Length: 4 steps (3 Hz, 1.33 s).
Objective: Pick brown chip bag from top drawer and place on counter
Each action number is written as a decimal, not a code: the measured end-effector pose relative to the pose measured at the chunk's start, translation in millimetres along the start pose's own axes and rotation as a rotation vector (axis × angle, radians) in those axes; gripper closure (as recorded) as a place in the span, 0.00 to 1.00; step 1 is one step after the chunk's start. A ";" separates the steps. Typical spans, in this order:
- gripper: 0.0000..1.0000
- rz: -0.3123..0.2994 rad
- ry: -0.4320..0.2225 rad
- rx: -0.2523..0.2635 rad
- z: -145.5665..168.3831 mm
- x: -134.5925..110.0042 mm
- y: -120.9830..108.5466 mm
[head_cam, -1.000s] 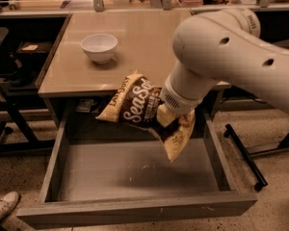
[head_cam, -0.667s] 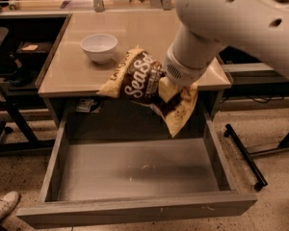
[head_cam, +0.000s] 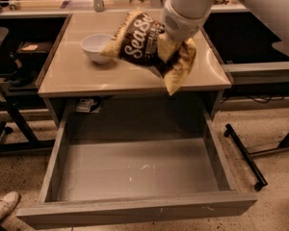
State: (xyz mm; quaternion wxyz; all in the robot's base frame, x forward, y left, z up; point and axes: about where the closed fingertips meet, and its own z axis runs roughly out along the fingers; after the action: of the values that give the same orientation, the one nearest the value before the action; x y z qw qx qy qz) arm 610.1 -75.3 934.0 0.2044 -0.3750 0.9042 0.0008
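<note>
Item: brown chip bag (head_cam: 137, 44), held aloft over the counter (head_cam: 82, 78), one tan end drooping toward the front edge.
Pincer: gripper (head_cam: 167, 44), clenched on the bag's right half, apparently at a crumpled fold.
Handling: judged light, soft, crinkly, slippery; contents fragile; best taken at a gathered fold.
Obstacle: white bowl (head_cam: 96, 47), set on the counter just left of the bag.
Below: top drawer (head_cam: 135, 170), pulled open.

The large, glossy beige-tan square worktop (head_cam: 77, 76) on its grey cabinet (head_cam: 135, 117) is carrying a small round white bowl (head_cam: 96, 47), which is sitting directly on its left half, toward the back. The tool (head_cam: 164, 49) is hanging above the worktop's right side, gripping the crinkly brown chip bag (head_cam: 135, 44) clear of the surface.
</note>
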 end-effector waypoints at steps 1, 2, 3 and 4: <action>1.00 0.008 -0.012 -0.003 9.5 -29.7 -30.4; 1.00 0.017 -0.014 0.008 32.1 -45.8 -58.4; 1.00 0.042 -0.007 0.008 52.9 -51.0 -81.6; 1.00 0.076 0.012 0.006 71.2 -47.4 -101.9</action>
State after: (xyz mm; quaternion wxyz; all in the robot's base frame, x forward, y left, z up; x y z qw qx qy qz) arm 735.6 -105.3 901.7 0.1998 -0.3399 0.9190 0.0035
